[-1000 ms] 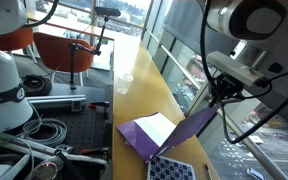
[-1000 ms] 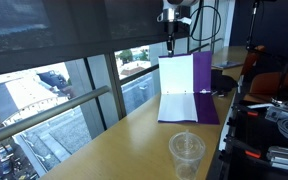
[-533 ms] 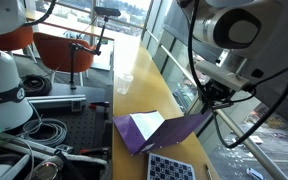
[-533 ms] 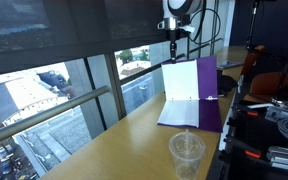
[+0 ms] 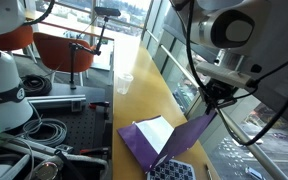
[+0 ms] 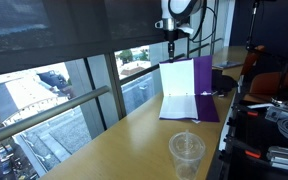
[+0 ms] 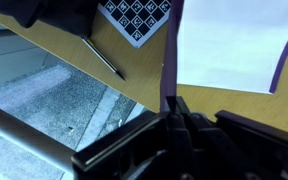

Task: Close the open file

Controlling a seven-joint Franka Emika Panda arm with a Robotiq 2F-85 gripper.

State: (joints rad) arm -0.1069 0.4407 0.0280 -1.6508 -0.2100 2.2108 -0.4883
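since half a second ago the raised flap of the file has dipped slightly, along the desk's window-side edge; the gripper pinches its top edge, jaws nearly closed.

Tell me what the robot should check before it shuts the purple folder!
1. Grip on the file: the gripper pinches the raised flap at its edge. Ok.
2. Flap lifted off the table: it stands up steeply. Ok.
3. White paper lies inside the purple edges. Ok.
4. Dark tile sits close by the file; whether it is in the flap's way: cannot tell.
5. Plastic cup stands apart from the file. Ok.
6. Thin dark stick lies beside the file, not on it. Ok.
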